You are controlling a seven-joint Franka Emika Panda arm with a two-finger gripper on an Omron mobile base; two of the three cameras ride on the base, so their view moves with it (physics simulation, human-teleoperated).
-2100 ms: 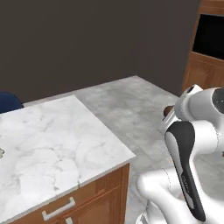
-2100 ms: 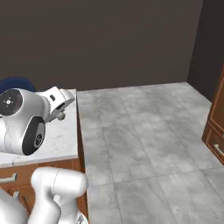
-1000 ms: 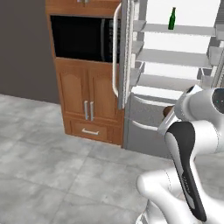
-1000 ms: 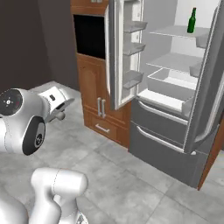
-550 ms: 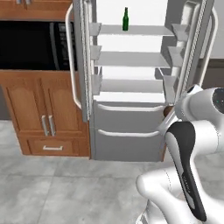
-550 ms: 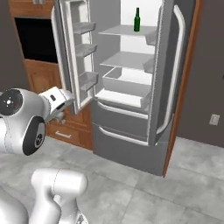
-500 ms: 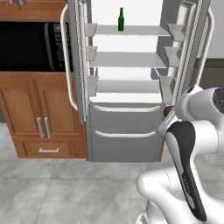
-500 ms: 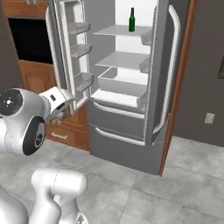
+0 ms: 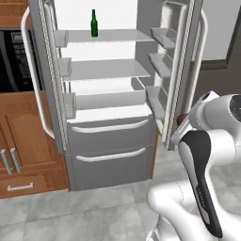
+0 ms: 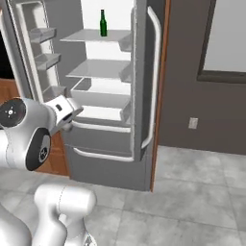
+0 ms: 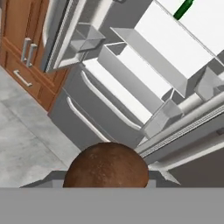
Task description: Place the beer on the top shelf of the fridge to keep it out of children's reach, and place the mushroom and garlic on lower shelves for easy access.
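- The tall grey steel fridge [image 9: 108, 146] stood with both doors open, showing its white interior.
- The slim dark green glass beer bottle [image 9: 94, 23] stood upright on the topmost translucent grey-white shelf [image 9: 113, 35], towards its left side.
- The lower translucent shelves [image 9: 106, 69] lay bare.
- The two-finger gripper [image 11: 107, 186] was clenched around the round brown-capped mushroom [image 11: 107, 168], held out in front of the fridge.

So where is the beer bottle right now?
The beer bottle stands upright on the fridge's top shelf, towards its left in the left base view, with both doors open.
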